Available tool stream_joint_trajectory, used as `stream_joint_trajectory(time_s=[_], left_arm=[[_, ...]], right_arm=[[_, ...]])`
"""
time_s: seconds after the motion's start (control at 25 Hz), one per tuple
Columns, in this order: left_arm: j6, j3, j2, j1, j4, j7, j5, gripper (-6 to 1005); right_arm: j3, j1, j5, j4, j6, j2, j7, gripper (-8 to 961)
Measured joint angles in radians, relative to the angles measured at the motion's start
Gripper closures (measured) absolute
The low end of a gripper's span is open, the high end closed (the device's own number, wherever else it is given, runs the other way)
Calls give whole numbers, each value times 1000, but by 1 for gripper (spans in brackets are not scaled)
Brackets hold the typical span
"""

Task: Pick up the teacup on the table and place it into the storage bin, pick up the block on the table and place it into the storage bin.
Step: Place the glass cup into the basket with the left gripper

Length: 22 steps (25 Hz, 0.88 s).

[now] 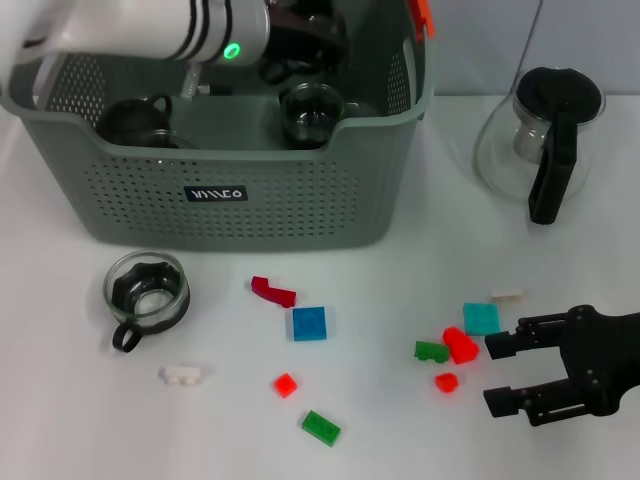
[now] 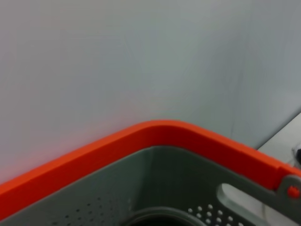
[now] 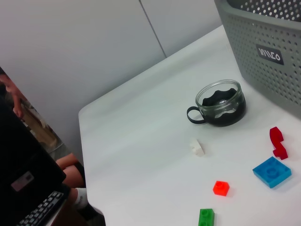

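right gripper (image 1: 497, 374) fingers spread, holding nothing, beside red block (image 1: 460, 344); left gripper over storage bin (image 1: 230, 205), fingers hidden.

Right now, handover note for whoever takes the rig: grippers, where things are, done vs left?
Left arm is over the storage bin; its fingers aren't visible.
Right gripper is open and empty, low over the table beside the red block cluster.
Done: at least two teacups sit in the bin.
Left: one teacup on the table in front of the bin, plus all scattered blocks, including the blue block and green block.
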<state>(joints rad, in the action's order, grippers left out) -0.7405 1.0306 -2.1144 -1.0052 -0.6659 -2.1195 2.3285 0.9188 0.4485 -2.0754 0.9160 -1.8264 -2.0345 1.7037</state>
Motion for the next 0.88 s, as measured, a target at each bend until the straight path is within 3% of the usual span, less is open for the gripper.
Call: stream_joint_trajectory(time_s=[0.16, 0.36, 0.44, 0.64, 0.88], left_arm=[[61, 8, -20, -1, 10, -44, 84, 926], [87, 12, -22, 8, 27, -49, 103, 916], [90, 12, -22, 9, 34, -49, 103, 751], [91, 12, -19, 19, 39, -50, 104, 741], [78, 8, -23, 64, -28, -84, 105, 638]], right_arm=[[0, 1, 0, -2, 0, -1, -1, 145], [0, 1, 0, -3, 2, -5, -4, 145], [0, 1, 0, -4, 3, -6, -8, 145], [0, 1, 0, -5, 5, -7, -11, 146], [0, 0, 0, -5, 6, -9, -14, 145]])
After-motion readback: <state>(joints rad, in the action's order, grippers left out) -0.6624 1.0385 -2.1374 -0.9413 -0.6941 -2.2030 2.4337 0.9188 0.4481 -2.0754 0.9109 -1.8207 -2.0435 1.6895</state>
